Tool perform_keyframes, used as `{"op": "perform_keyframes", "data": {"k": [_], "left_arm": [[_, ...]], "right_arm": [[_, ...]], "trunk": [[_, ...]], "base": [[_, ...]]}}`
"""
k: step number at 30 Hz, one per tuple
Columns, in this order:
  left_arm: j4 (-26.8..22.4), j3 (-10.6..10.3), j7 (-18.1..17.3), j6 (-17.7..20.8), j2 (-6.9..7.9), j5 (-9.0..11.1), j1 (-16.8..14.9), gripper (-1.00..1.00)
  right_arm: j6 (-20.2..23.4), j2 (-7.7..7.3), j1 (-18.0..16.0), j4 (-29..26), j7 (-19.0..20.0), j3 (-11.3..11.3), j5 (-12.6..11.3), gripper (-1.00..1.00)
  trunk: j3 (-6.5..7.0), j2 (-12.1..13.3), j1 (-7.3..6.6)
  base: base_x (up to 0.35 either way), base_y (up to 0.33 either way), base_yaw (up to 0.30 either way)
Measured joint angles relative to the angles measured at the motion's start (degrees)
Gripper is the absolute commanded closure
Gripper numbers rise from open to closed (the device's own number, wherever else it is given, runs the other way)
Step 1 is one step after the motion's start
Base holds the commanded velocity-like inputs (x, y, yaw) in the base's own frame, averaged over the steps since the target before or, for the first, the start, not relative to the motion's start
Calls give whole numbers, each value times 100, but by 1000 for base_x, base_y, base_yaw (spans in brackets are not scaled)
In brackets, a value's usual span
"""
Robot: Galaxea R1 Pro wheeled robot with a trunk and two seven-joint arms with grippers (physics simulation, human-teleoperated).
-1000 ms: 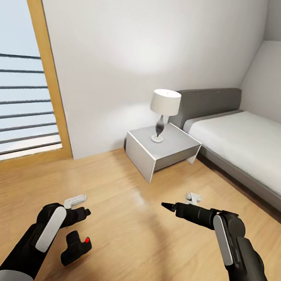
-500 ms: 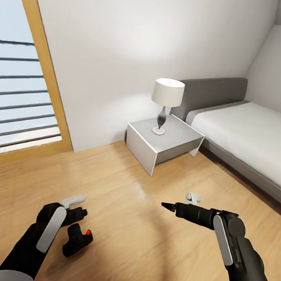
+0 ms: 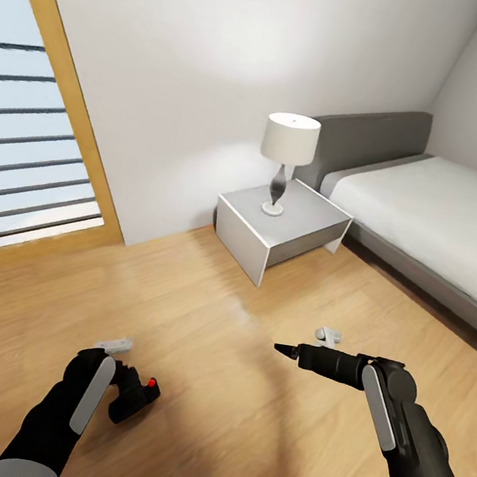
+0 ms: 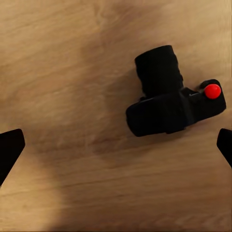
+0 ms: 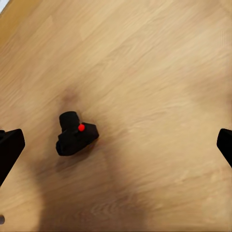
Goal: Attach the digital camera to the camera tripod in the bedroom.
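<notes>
The digital camera, small and black with a red button, lies on the wood plank floor of the bedroom. It lies low left in the head view, right beside my left gripper. In the left wrist view the camera lies below my left gripper, whose fingertips stand wide apart, open and empty. My right gripper hovers over the floor to the right, pointing left. It is open, and its wrist view has the camera well below it. The camera tripod is out of view.
A grey nightstand with a white lamp stands against the pale wall. The grey-framed bed is at the right. A wood-framed window with slats is at the left.
The whole head view has shifted, so the room sits higher in the picture. My left gripper has come down closer to the camera. The right arm holds its pose.
</notes>
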Motion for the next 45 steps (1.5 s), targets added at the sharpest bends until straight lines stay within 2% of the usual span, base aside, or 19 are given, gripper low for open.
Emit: {"op": "perform_keyframes", "data": {"k": [13,19,23,45], "left_arm": [[16,-13,-15,18,-23,3,0,-100],[18,-17,-398,18,-17,79,0,-100],[23,-18,-474,19,-11,82,0,-100],[24,-18,-500,19,-9,75,0,-100]], "right_arm": [[0,0,0,0,0,0,-4,-100],[0,0,0,0,0,-3,-6,-100],[7,0,0,0,0,-3,-7,-100],[0,0,0,0,0,-3,-6,-100]], "trunk": [[-288,-18,33],[-421,-26,49],[-510,-31,59],[-998,-61,116]], "base": [[0,0,0],[0,0,0],[0,0,0],[0,0,0]]}}
